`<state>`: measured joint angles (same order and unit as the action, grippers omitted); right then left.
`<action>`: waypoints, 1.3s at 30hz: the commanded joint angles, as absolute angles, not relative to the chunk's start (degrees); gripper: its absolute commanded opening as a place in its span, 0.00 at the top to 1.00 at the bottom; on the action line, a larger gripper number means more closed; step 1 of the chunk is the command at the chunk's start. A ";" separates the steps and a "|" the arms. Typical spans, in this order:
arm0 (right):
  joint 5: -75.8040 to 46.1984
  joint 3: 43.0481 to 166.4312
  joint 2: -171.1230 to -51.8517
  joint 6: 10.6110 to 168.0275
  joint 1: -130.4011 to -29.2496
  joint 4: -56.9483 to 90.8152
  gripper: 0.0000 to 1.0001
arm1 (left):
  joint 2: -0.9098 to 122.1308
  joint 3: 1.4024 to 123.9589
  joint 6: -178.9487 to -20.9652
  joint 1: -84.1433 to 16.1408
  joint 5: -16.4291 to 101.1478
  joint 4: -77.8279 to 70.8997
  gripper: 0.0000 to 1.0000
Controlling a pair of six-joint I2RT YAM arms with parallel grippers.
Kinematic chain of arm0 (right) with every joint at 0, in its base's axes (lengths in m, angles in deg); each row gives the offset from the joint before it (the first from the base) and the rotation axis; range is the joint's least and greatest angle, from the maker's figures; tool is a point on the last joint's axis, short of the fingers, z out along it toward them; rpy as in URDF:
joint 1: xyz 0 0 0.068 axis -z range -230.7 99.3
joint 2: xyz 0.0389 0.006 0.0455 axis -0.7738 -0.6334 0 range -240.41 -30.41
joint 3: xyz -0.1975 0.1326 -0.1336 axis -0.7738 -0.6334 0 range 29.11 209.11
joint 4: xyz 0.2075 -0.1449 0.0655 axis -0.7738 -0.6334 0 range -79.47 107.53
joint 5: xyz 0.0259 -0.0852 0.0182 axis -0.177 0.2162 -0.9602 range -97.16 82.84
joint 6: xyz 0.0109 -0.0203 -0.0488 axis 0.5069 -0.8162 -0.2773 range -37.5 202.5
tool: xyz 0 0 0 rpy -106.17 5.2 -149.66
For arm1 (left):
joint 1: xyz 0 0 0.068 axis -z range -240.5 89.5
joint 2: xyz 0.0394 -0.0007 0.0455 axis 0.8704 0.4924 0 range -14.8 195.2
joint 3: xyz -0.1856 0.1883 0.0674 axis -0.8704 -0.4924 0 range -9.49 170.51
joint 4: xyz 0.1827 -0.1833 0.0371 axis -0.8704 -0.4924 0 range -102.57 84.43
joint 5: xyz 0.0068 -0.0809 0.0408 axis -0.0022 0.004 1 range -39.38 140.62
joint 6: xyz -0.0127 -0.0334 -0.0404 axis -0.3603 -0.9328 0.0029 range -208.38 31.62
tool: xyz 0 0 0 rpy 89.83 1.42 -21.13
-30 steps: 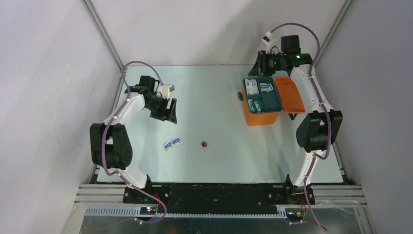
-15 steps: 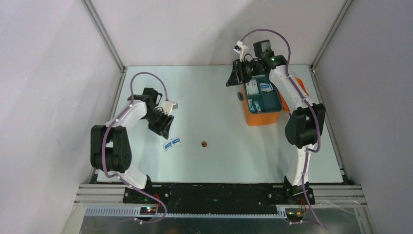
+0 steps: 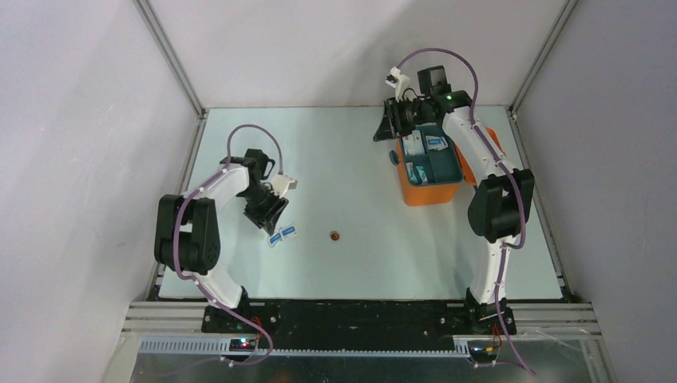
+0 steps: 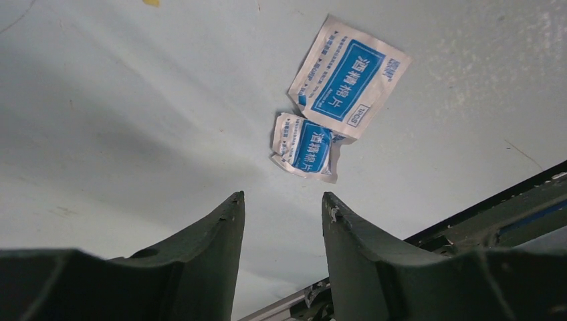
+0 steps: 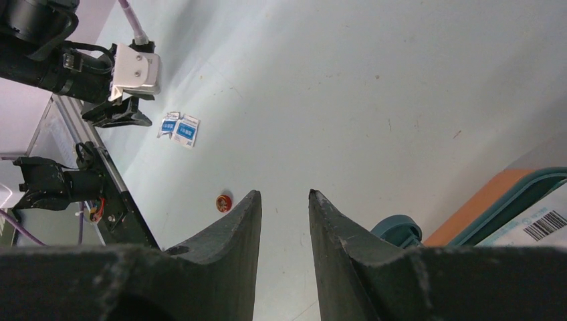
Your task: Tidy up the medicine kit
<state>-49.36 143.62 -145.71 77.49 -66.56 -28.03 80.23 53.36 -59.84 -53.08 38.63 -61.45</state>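
The orange medicine kit stands open at the right, its teal divided tray holding white and blue packets. Its corner shows in the right wrist view. Two blue and white sachets lie left of centre; in the left wrist view the large one overlaps the small one. A small red round item lies mid-table and shows in the right wrist view. My left gripper is open and empty, just short of the sachets. My right gripper is open and empty, above the table left of the kit's far end.
The kit's orange lid lies open to the right, mostly hidden by my right arm. A teal round knob sticks out of the kit's left side. Metal frame rails and grey walls bound the table.
My left gripper has moved down and toward the sachets. My right gripper swung left from behind the kit to its far left corner, then held still.
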 commanded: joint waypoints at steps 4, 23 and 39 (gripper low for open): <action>-48.50 144.39 -145.15 77.61 -66.52 -26.77 0.63 | 84.30 53.61 -63.45 -51.63 42.59 -61.52 0.50; -48.59 143.88 -146.21 79.07 -66.05 -26.33 0.63 | 80.33 44.04 -69.24 -42.93 54.68 -48.73 0.66; -50.22 146.01 -148.33 80.58 -65.49 -25.39 0.65 | 81.01 49.40 -55.13 -43.00 48.26 -55.99 1.00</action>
<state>-48.66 143.56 -148.99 79.96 -65.97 -27.09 82.35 46.87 -59.45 -41.69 51.90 -55.11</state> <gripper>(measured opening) 0.355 0.006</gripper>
